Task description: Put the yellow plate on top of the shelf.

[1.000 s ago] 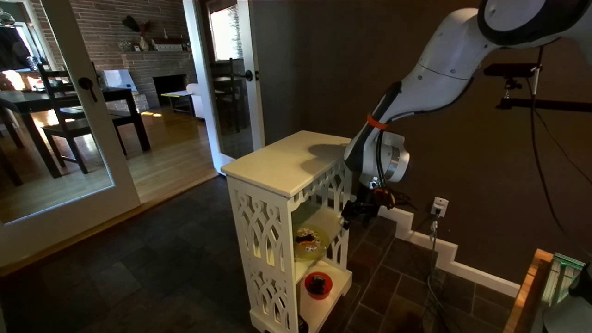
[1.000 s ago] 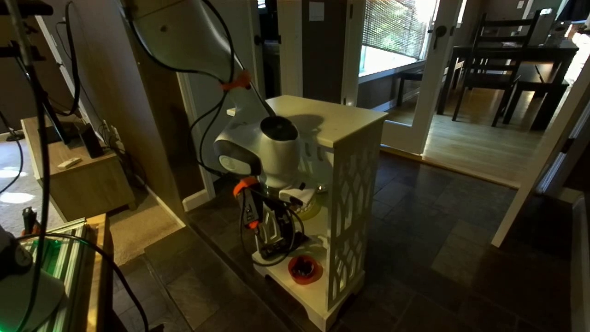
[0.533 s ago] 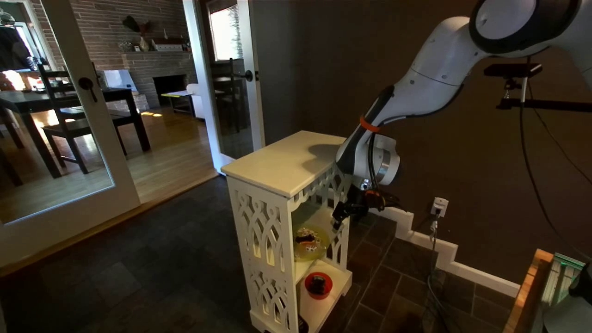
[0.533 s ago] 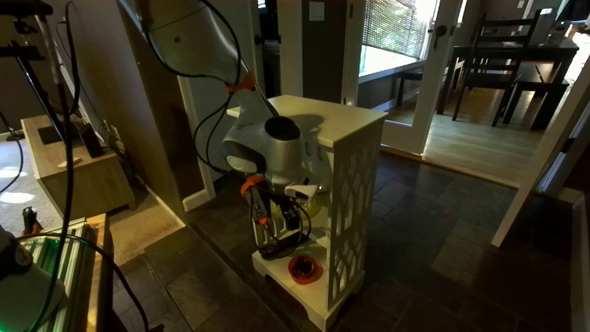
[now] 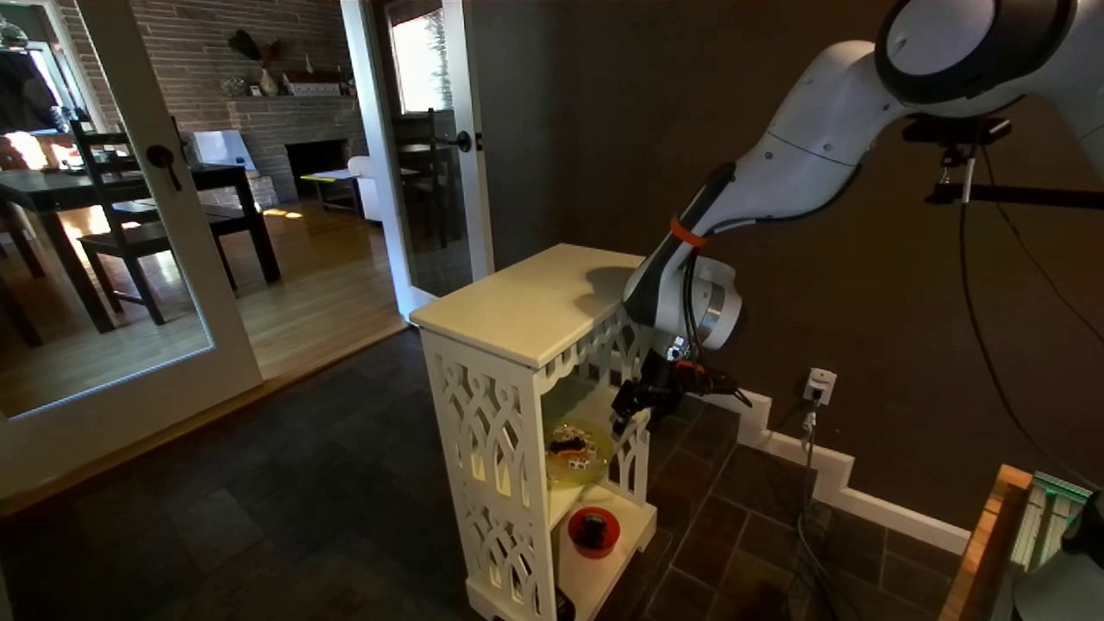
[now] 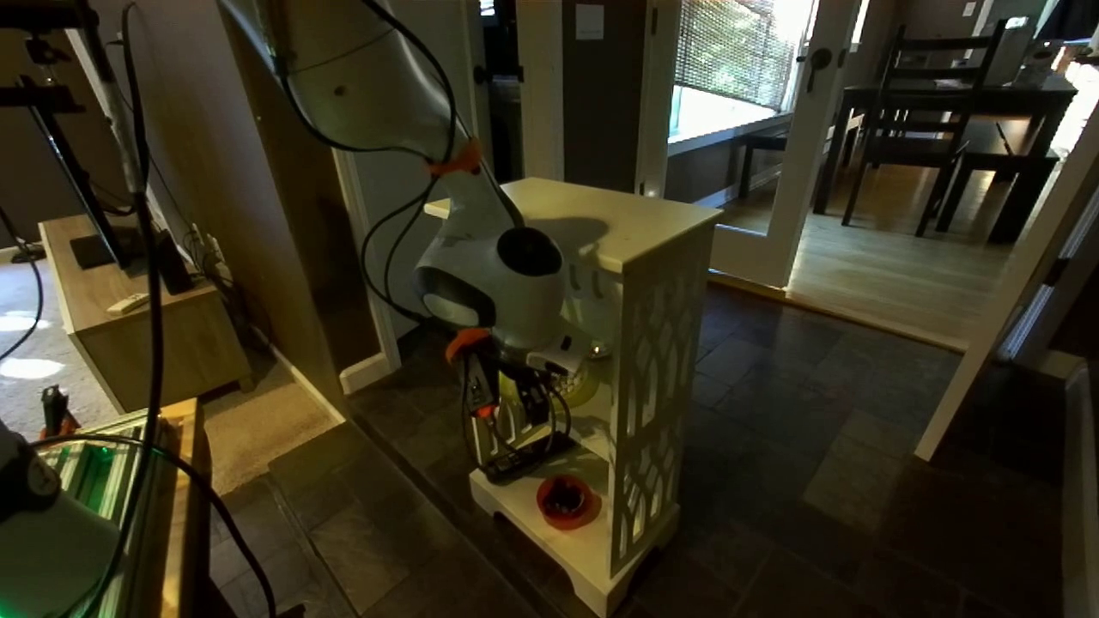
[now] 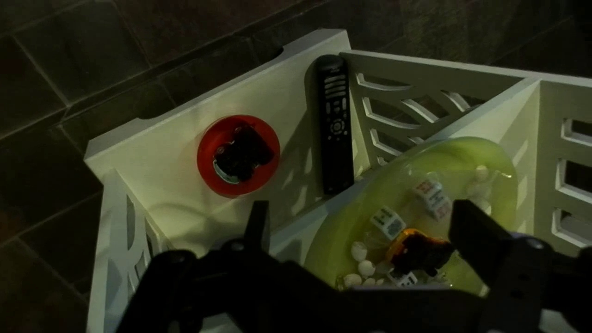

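Both fingers of the black angular gripper [image 7: 360,210] are held wide apart at the bottom of the wrist view. At lower right, the shallow round yellow-green plate [image 7: 446,155] is carried on the middle tier of the white wooden lattice-sided shelf [image 5: 517,306]; whether the plate is touched cannot be told. Left of centre, a round red bowl [image 7: 206,159] is set on the bottom tier.

Over the past second, in an exterior view, the gripper [image 5: 623,412] has shifted toward nine o'clock, nearer the plate [image 5: 595,473] (the shadow [image 5: 609,283] on the shelf [image 5: 509,310] slid slightly toward three).
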